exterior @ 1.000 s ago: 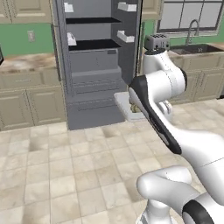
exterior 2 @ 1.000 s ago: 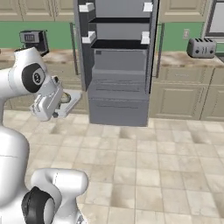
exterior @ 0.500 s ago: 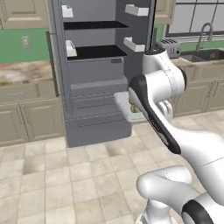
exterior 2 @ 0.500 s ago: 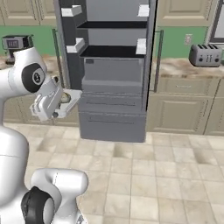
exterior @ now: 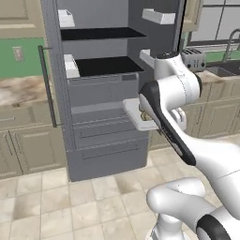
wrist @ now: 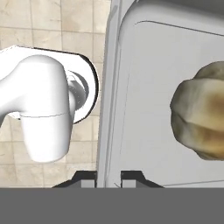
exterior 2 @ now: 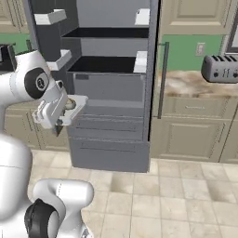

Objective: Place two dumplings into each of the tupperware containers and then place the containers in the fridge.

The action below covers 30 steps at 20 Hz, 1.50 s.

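Note:
My gripper is shut on the left rim of a pale tupperware container, which it holds level in the air. One tan dumpling lies inside it, cut off by the right edge of the hand view. In the left base view the container hangs in front of the open fridge, at the height of its upper grey drawer, with the dumpling partly hidden by my arm. From the right base view the container juts from the gripper toward the fridge.
Both fridge doors stand open, with white bins on them and black shelves inside. A toaster sits on the counter to the right. Beige cabinets flank the fridge. Tiled floor lies in front.
The whole picture has shifted: the base has driven closer to the fridge, which now looks larger. The container stays in the shut gripper as before.

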{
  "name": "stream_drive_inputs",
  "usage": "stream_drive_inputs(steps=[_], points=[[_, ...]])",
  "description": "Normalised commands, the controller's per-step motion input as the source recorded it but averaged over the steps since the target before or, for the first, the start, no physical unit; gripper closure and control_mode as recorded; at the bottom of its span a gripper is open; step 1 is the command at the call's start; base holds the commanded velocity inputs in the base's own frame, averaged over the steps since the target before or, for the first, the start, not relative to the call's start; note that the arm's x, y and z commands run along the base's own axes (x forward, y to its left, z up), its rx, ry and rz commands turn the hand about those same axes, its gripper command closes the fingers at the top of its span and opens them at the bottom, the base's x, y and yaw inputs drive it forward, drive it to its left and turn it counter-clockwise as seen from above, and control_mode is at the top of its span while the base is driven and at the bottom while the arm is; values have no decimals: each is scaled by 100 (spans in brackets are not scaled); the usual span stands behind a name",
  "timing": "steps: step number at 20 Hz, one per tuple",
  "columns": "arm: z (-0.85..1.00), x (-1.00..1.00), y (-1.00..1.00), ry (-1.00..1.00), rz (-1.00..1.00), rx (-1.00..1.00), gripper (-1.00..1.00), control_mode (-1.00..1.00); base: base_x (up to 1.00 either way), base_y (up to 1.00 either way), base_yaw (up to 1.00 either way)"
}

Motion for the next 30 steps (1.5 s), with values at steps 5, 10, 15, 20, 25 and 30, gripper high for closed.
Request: stream_drive_inputs(steps=[5,10,15,20,25,30], points=[[0,0,0,0,0,0,100,100,97,-3,1],[0,0,0,0,0,0,100,100,87,-9,0],[0,0,0,0,0,0,100,100,70,-19,0],[0,0,0,0,0,0,100,100,61,-32,0],[0,0,0,0,0,0,100,100,63,-25,0],[0,0,0,0,0,0,100,100,56,30,0]])
